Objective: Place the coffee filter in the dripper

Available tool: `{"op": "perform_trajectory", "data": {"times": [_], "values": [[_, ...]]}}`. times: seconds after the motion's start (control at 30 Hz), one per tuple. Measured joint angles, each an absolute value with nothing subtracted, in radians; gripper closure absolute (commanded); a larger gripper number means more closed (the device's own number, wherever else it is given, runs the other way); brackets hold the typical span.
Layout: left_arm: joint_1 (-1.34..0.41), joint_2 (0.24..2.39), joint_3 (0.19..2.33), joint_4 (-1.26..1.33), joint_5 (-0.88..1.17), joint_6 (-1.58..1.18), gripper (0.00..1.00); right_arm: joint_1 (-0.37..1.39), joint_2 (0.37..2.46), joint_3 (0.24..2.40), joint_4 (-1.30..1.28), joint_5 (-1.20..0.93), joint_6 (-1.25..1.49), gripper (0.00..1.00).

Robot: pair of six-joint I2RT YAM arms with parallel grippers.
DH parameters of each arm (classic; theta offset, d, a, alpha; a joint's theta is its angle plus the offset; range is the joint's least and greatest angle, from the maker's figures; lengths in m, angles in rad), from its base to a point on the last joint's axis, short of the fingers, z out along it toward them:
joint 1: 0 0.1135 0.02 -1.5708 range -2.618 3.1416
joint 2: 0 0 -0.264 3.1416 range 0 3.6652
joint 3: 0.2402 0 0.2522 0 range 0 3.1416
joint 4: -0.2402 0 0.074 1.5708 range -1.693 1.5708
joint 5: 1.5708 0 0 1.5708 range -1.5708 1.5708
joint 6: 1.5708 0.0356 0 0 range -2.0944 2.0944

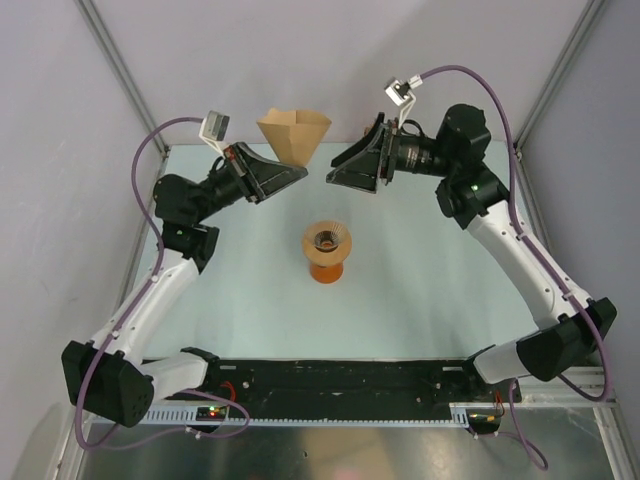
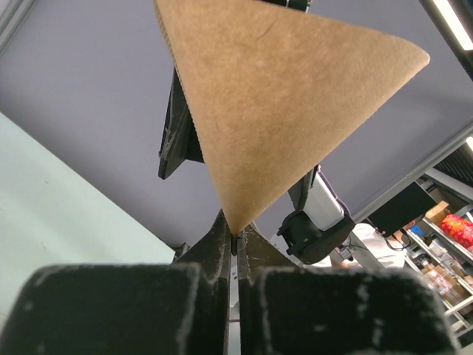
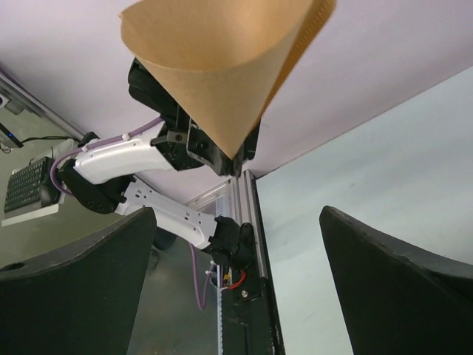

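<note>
Left tool pinches the coffee filter by its tip alone, right tool spread wide nearby, so the paper could slip before reaching the dripper.

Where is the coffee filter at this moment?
In the top view, the coffee filter is up in the air at the far middle, its tip pinched by the left gripper, beyond the dripper.

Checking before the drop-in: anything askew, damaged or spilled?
Nothing stands out. The coffee filter is an intact, spread cone, pinched at its tip by the left gripper; the right gripper is open beside it. The dripper sits upright on its orange base.
</note>
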State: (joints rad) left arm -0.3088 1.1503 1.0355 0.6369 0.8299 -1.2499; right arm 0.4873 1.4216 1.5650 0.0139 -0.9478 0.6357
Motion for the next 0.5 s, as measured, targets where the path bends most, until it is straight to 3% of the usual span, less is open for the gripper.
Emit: {"op": "perform_trajectory", "data": {"times": [0.13, 0.5], "values": [[-0.316, 1.153, 1.023, 0.663, 0.817, -1.265, 1.00, 0.518, 1.436, 1.588, 0.010, -0.911, 0.619, 0.04], [-0.341, 1.180, 0.993, 0.686, 0.810, -1.267, 1.00, 0.578, 1.485, 1.588, 0.053, -0.817, 0.638, 0.21]]}}
